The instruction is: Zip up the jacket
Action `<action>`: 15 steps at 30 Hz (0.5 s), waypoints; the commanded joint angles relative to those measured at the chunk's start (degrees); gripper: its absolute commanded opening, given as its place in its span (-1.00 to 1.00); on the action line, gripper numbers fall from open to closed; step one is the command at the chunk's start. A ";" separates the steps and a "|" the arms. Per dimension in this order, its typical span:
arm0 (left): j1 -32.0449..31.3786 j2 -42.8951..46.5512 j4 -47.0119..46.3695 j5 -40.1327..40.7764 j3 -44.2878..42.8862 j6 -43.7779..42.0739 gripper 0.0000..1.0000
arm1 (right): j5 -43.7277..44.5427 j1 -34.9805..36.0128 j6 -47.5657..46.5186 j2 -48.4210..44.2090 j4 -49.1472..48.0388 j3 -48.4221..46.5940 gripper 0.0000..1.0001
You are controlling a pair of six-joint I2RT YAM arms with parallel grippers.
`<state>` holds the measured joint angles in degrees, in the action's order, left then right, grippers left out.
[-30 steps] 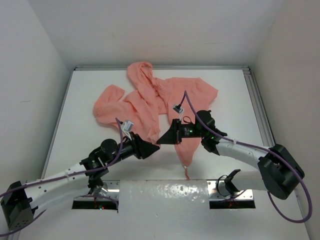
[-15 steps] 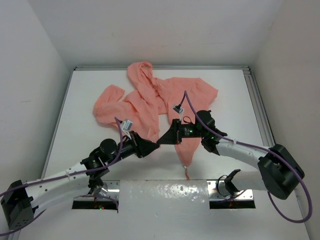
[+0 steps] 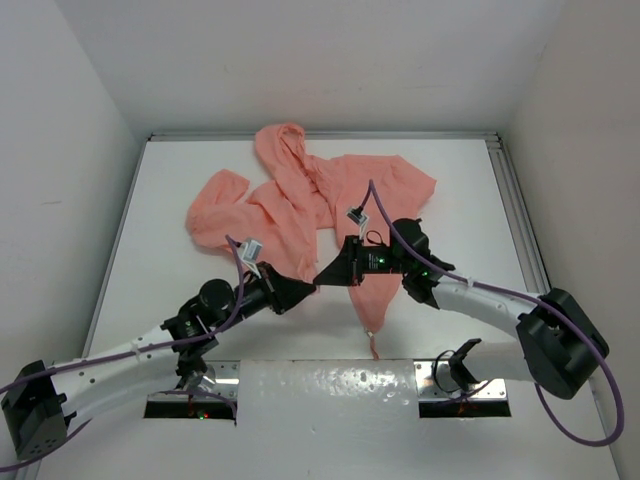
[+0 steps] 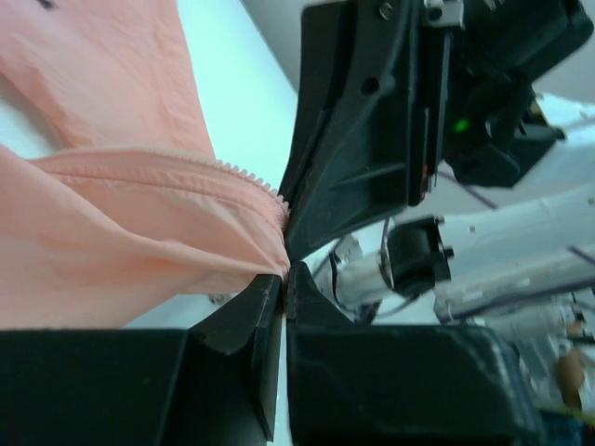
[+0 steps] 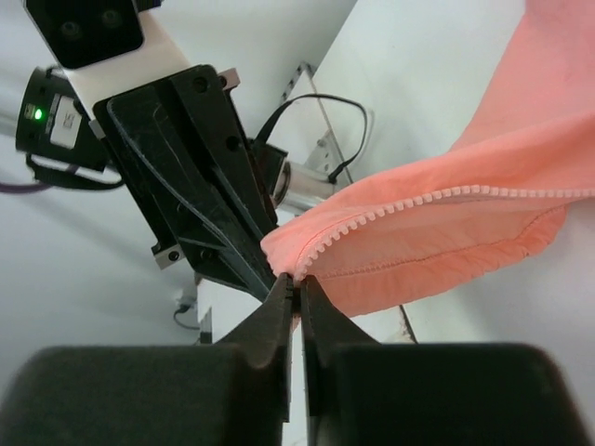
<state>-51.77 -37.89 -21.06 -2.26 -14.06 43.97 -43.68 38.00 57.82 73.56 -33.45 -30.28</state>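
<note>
The salmon-pink jacket [image 3: 300,200] lies crumpled across the back middle of the white table, hood at the far edge, one strip hanging toward the front. My left gripper [image 3: 311,288] is shut on the jacket's lower zipper edge [image 4: 186,214]; the pale zipper teeth [image 4: 246,177] run up to its tips. My right gripper [image 3: 320,281] is shut on the same zipper edge [image 5: 446,242], its teeth [image 5: 390,214] ending at the tips. The two grippers meet tip to tip at the table's middle front. The zipper slider is most likely the small pale piece near the front end of the hanging strip.
White walls enclose the table [image 3: 160,230] on three sides. A metal rail [image 3: 515,210] runs along the right edge. A pink strip of the jacket [image 3: 372,315] reaches the front ledge near the arm bases.
My left gripper has shifted slightly toward the right gripper, closing the small gap between the tips. The right arm and the jacket look unchanged.
</note>
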 commanded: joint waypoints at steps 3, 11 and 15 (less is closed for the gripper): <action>0.35 3.79 -5.04 16.04 2.73 3.14 -1.00 | 5.35 0.23 -6.57 -3.59 7.86 -3.73 -0.45; 0.35 0.54 -15.94 20.81 3.25 -10.11 -1.00 | 20.99 0.32 -15.80 -13.96 25.09 -0.57 0.00; 0.35 1.50 -19.28 16.42 3.26 -14.07 -1.00 | 28.38 0.32 -18.79 -20.89 31.24 3.56 -1.00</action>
<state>-51.72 -37.19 -32.93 16.05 -10.24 35.90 -23.83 38.13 43.81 56.05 -9.72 -29.17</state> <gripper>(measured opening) 0.018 0.018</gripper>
